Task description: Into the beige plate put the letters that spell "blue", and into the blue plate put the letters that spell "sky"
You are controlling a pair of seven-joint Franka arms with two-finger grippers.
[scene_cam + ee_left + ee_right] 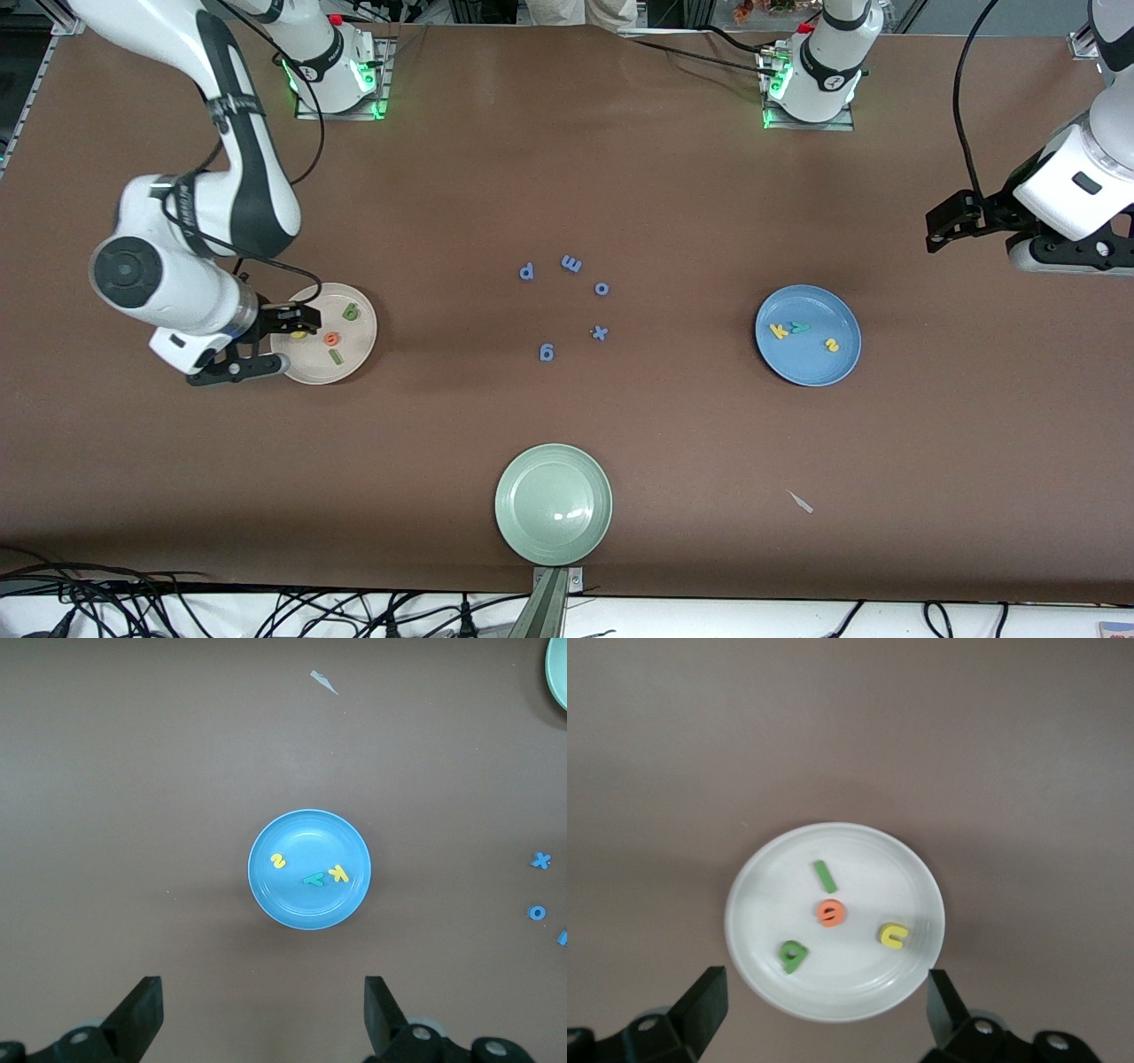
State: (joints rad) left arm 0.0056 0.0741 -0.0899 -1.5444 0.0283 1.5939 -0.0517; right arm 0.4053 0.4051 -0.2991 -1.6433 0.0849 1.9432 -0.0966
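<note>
Now | right gripper (285, 341) released over round cream-beige plate (757, 895) (yellow foam u (894, 936) in) | lift straight, avoid nudging | left gripper (264, 1014) open, waiting.

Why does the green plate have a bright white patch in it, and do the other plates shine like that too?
Front view: overhead light glints off the pale green plate. Left wrist view: the blue plate shows a faint sheen. Right wrist view: the beige plate looks washed-out white, slightly soft.

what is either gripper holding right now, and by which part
Nothing. The right gripper is open over the beige plate, the yellow u lying free in it. The left gripper, also open, is empty.
</note>
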